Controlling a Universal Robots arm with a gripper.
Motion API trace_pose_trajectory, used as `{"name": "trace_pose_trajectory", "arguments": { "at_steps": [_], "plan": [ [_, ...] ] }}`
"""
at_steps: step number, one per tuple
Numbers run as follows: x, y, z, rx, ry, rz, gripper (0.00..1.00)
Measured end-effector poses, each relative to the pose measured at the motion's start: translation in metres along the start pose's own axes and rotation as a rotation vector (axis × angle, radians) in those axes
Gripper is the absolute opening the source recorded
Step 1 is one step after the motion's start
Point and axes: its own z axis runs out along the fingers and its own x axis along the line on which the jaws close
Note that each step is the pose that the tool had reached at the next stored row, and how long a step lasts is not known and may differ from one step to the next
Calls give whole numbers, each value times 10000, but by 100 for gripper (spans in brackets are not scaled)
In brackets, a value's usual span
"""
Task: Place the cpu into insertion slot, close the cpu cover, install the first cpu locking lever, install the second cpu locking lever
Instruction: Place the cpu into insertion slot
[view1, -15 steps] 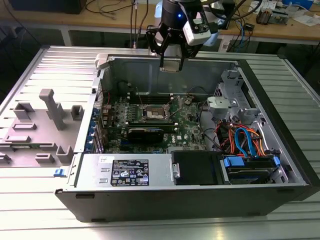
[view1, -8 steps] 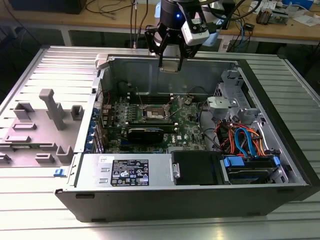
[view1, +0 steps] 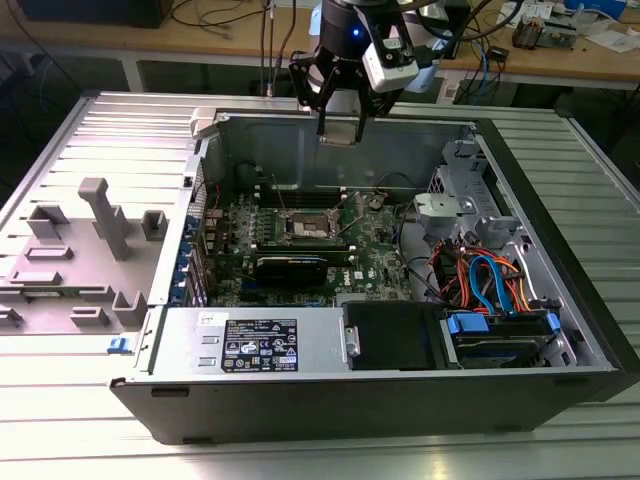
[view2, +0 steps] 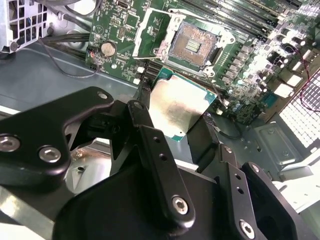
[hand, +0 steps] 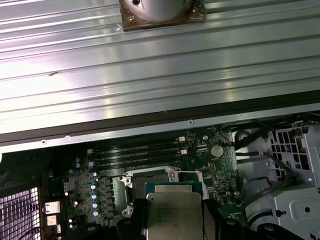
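My gripper hangs above the open computer case, over its far wall, shut on the cpu. In the second wrist view the cpu is a flat square chip with a silvery top and a green rim, clamped between the black fingers of the gripper. Below it on the green board lies the insertion slot, a dark square socket in a silvery frame, uncovered. The cpu cover stands swung open beside the socket. In the first wrist view the cpu hides part of the insertion slot.
A black graphics card lies in front of the insertion slot, with memory slots behind it. The power supply fills the left part of the case's near side. A drive bay with blue and orange cables and a grey plastic fixture flank the board.
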Motion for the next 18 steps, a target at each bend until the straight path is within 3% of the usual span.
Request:
{"name": "trace_pose_trajectory", "arguments": {
  "at_steps": [5, 13, 18],
  "plan": [
    [-3, -26, 0, -2, -4, 52, 54],
    [-4, -30, 4, -7, -34, 538, 54],
    [-4, -30, 5, -10, -37, 574, 54]
  ]
}}
